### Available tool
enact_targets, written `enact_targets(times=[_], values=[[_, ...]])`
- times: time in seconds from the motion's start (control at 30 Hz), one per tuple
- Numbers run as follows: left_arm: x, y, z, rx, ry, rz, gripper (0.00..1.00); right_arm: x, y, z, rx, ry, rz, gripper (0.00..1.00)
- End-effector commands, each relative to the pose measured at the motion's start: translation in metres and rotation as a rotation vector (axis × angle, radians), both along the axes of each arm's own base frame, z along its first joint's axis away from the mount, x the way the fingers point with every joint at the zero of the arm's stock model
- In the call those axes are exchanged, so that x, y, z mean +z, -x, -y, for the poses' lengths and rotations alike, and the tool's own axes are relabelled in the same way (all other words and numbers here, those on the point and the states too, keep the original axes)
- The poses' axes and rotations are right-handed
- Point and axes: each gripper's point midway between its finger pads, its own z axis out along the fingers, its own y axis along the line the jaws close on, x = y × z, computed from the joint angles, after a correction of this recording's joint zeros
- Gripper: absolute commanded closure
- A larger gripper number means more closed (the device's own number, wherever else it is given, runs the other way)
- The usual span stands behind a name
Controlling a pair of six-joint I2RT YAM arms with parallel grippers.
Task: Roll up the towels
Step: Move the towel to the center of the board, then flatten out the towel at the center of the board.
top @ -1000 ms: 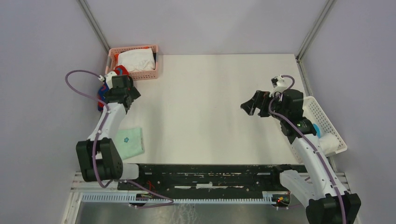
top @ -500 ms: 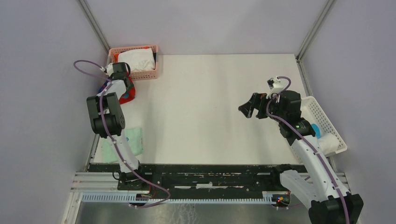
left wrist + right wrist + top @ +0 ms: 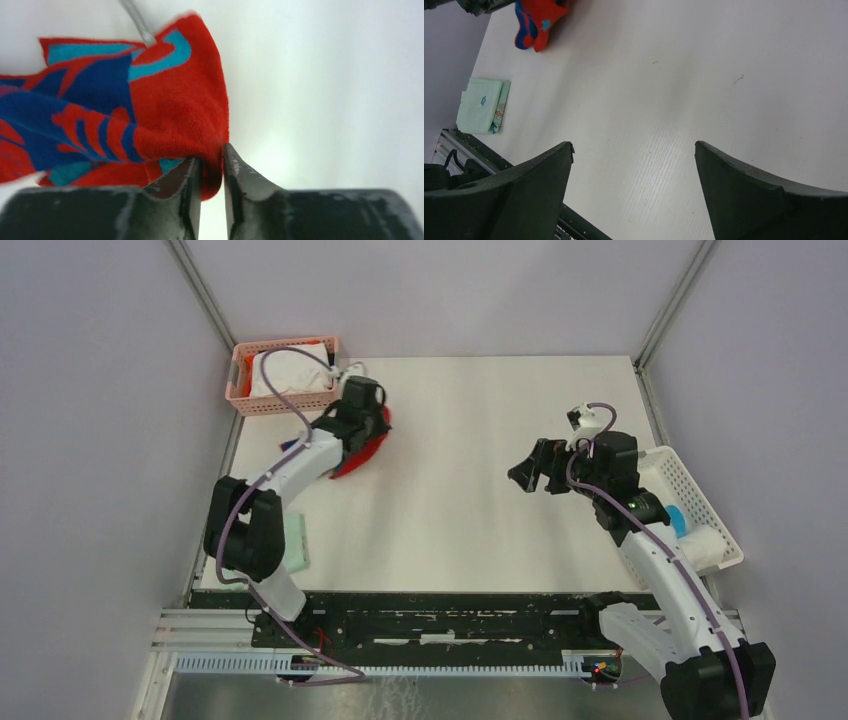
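Note:
The red towel with dark-blue blotches point(image 3: 150, 100) hangs bunched from my left gripper point(image 3: 212, 159), whose jaws are shut on a fold of its edge. From above, this towel point(image 3: 362, 447) sits under the left gripper point(image 3: 362, 410), just right of the pink basket. A white towel point(image 3: 290, 372) lies bunched in that basket. Over the table's right half my right gripper point(image 3: 528, 474) hovers open and holds nothing; in its own view the right gripper point(image 3: 634, 146) has only bare table between its jaws, with the red towel point(image 3: 537, 20) far off.
The pink basket point(image 3: 240, 390) stands at the back left corner. A white basket point(image 3: 695, 490) at the right edge holds a white roll point(image 3: 706, 545) and something turquoise point(image 3: 678, 518). A folded mint-green cloth point(image 3: 293, 540) lies near the left arm's base, and the mint-green cloth point(image 3: 481, 104) also shows to the right wrist.
The left gripper has closed on the red towel and swung it from the table's far left edge to the right, past the pink basket. The right gripper barely shifted and stays open.

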Motion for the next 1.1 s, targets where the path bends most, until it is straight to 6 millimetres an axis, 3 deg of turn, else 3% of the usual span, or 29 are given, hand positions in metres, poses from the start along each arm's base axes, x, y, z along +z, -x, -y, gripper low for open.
enact_targets(times=[0.0,0.1,0.17,0.27,0.37,0.5,0.57,0.7,0.87,1.07], values=[[0.023,0.048,0.117,-0.231,0.096,0.032,0.65,0.013,-0.005,-0.008,0.034,-0.012,0.029,0.0],[0.027,0.077,0.155,-0.338,0.11,0.025,0.45,0.008,-0.006,-0.009,0.038,0.0,0.007,0.0],[0.03,0.09,0.166,-0.382,0.132,0.018,0.38,0.003,-0.007,-0.01,0.039,0.007,-0.011,0.0],[0.035,0.104,0.16,-0.39,0.154,0.025,0.34,-0.009,-0.007,-0.012,0.045,0.032,-0.051,0.01],[0.03,0.108,0.133,-0.34,0.105,0.039,0.29,-0.021,-0.009,-0.017,0.052,0.058,-0.079,0.02],[0.008,0.092,0.095,-0.286,0.206,-0.008,0.27,-0.039,-0.014,-0.024,0.06,0.109,-0.116,0.04],[-0.001,0.079,0.091,-0.303,0.272,-0.023,0.28,-0.043,-0.015,-0.03,0.073,0.112,-0.126,0.05],[-0.019,0.057,0.101,-0.384,0.311,-0.044,0.29,-0.047,-0.016,-0.037,0.087,0.124,-0.13,0.05],[-0.047,0.038,0.099,-0.412,0.42,-0.074,0.3,-0.049,-0.014,-0.038,0.094,0.136,-0.128,0.05],[-0.068,0.031,0.112,-0.482,0.538,-0.098,0.3,-0.052,-0.014,-0.04,0.101,0.134,-0.13,0.06]])
